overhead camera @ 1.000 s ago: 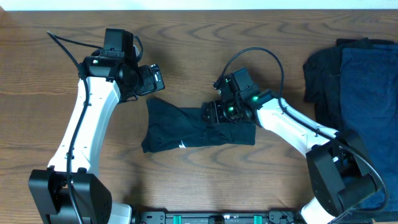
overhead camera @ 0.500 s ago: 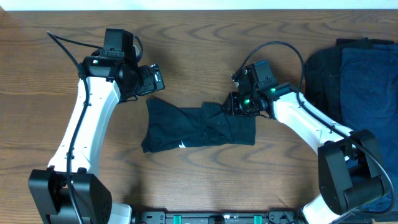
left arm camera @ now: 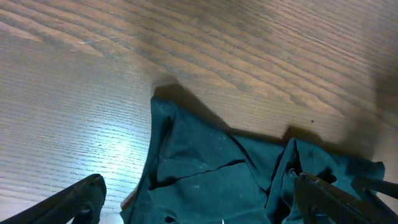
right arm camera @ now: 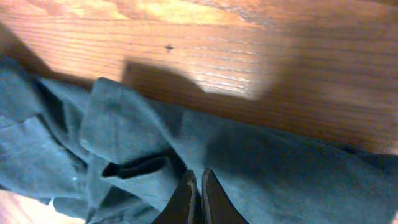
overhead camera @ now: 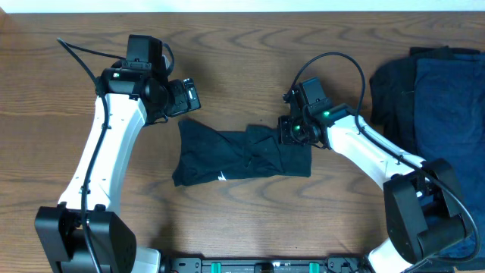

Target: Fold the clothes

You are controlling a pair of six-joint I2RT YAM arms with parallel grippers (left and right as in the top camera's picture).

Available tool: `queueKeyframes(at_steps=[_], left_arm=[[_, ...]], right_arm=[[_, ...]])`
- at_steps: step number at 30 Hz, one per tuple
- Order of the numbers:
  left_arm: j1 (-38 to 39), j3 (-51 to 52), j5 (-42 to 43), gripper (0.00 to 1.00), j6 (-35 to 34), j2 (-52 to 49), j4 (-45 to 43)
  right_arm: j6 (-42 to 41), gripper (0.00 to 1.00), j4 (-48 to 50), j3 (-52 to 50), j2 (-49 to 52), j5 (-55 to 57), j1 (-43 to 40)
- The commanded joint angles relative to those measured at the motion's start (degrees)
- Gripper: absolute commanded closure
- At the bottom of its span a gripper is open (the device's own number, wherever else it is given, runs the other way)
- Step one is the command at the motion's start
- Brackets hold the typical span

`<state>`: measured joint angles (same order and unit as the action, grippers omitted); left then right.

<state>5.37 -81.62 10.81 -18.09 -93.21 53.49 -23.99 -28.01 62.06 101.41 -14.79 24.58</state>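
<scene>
The right claw [overhead camera: 288, 132] is shut. A second ago it was hovering half-spread over the middle of the black T-shirt [overhead camera: 227, 155]; now it is sitting at the shirt's far right edge with its fingers [right arm camera: 186, 193] pressed together against a raised fold of cloth. Whether cloth is being caught between the tips cannot be told from the right wrist view. The middle of the shirt is bunched into a ridge that was already there a second ago.

The T-shirt is lying crumpled in the middle of the surface [overhead camera: 250, 45], its white label [overhead camera: 221, 177] showing at the near edge. The remaining clothes [overhead camera: 436, 98] are waiting in a dark heap at the right edge of the surface, well apart from the shirt.

The left claw [overhead camera: 187, 97] is hanging fully spread and unmoved just beyond the shirt's far left corner, touching nothing.

Judged from this, the task is only beginning. The right arm is probably taking hold so as to pull the shirt flat before any fold is made.
</scene>
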Motion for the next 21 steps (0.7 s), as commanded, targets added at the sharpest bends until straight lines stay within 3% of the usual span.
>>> queueKeyframes(at_steps=[1,21], left_arm=[[-0.04,-0.68,0.35,0.02,0.17,0.31,-0.02],[-0.02,-0.68,0.35,0.02,0.17,0.31,-0.02]], right_arm=[[-0.85,0.96,0.98,-2.60,-0.76,2.62,0.37],[-2.34,0.95,6.25,-7.04,-0.76,-3.67,4.20]])
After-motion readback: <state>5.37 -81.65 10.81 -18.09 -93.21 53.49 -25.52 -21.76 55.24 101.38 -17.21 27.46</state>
